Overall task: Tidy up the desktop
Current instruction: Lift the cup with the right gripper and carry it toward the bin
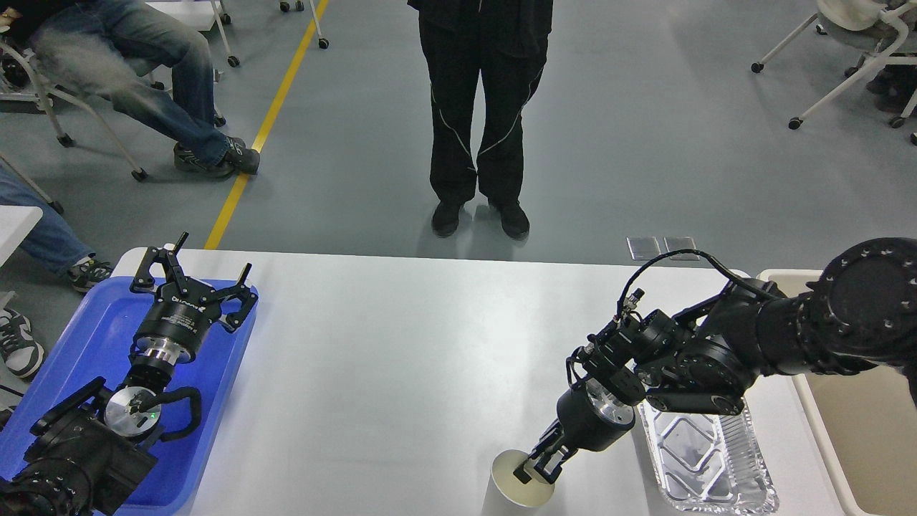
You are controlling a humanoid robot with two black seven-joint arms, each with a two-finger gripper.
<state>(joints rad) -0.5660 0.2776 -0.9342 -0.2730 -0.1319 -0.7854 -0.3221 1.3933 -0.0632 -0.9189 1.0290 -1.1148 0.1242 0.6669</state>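
The white desktop [401, 358] fills the lower view. Near its front edge stands a pale paper cup [512, 491], now tilted so that its round face shows. My right gripper [539, 469] reaches down from the right, and its fingers are closed on the cup's rim on the right side. My left gripper [204, 269] is open and empty, and it hovers over the far end of the blue tray [86, 337] at the left.
An empty foil tray [706, 459] lies on the desktop right of the cup, partly under my right arm. A beige bin [860, 430] stands beyond the right edge. A person [476, 107] stands behind the table; others sit at the far left.
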